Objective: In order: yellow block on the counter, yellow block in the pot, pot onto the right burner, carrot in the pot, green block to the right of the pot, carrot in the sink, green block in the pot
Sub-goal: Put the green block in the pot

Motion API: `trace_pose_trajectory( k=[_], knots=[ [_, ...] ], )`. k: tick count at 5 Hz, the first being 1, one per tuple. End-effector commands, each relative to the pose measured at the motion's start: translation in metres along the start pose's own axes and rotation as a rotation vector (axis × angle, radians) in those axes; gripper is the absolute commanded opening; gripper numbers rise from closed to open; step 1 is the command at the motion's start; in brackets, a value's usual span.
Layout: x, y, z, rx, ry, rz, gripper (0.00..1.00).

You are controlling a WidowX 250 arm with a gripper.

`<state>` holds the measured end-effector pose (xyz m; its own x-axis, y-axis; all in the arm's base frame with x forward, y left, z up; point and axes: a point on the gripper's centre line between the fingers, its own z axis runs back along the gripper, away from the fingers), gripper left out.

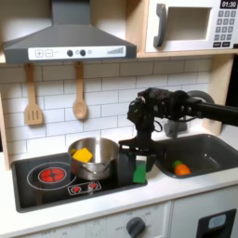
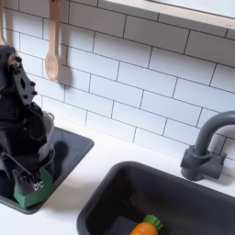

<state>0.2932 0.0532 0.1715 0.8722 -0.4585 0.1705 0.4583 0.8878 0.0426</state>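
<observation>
One bright green upright block is being clamped by the black gripper beside the shiny steel pot; carrying it to the pot is being called for next.

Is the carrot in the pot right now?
No, the carrot lies in the sink in the first exterior view, while the pot holds the yellow block.

We are counting: 1 pot, 1 yellow block, 1 green block, 1 carrot, 1 sink w/ 1 faucet, 2 wooden utensils hanging, 1 microwave, 1 gripper.
</observation>
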Motion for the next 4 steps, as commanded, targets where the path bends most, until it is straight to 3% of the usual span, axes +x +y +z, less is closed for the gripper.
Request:
trace_pose_trajectory(
  k=[1,4],
  knots=[
    [0.0051,-0.0070,-0.0007,0.001,0.020,0.054,0.00],
    [0.0112,-0.0170,0.0046,-0.029,0.018,0.177,0.00]
  ],
)
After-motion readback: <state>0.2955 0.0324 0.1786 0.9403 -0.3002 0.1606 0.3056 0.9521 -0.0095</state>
